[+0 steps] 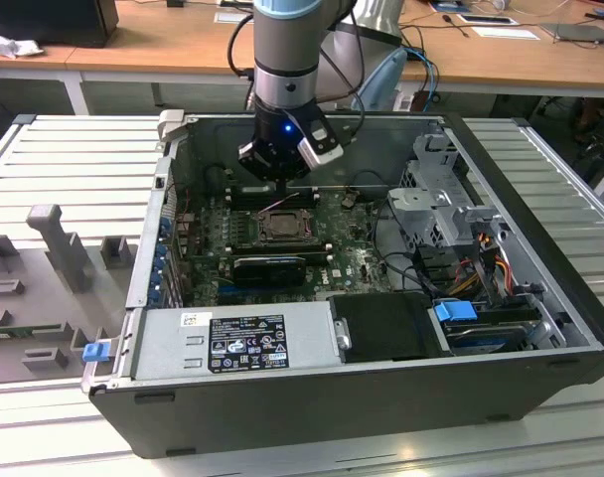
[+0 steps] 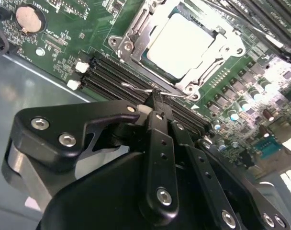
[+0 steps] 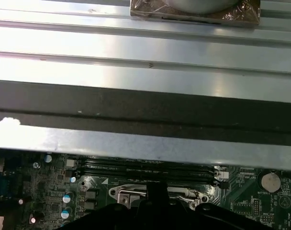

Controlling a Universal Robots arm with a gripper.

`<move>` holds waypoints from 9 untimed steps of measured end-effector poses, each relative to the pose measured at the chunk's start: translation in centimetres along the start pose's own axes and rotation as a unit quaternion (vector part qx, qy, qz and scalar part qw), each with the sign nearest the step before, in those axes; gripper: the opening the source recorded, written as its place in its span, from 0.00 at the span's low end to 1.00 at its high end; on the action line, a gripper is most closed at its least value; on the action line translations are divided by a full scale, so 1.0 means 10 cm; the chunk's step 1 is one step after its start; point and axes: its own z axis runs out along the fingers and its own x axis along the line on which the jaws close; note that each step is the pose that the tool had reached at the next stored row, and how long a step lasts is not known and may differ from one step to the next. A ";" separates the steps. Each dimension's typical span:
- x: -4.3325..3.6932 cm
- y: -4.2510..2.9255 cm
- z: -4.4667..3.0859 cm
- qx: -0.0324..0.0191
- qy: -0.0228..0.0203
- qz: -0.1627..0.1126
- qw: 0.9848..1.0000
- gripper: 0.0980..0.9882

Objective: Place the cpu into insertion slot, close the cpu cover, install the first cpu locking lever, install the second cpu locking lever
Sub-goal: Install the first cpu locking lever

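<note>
The cpu sits in the insertion slot, under the cpu cover, beside memory slots.

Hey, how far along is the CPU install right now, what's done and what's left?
Done: the cpu sits in the insertion slot, and the cpu cover looks closed over it.

In hand: the gripper has its tips pinched at a thin wire locking lever beside the socket, near the black memory slots.

Left: whether either lever is latched can't be told, so treat the lever steps as open.

One cpu, one insertion slot, one coin battery.
</note>
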 end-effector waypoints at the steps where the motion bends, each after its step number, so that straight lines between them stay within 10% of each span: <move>1: -0.004 0.006 0.019 -0.001 0.000 0.001 1.000 0.01; 9: -0.084 0.023 0.061 -0.003 0.000 0.001 1.000 0.01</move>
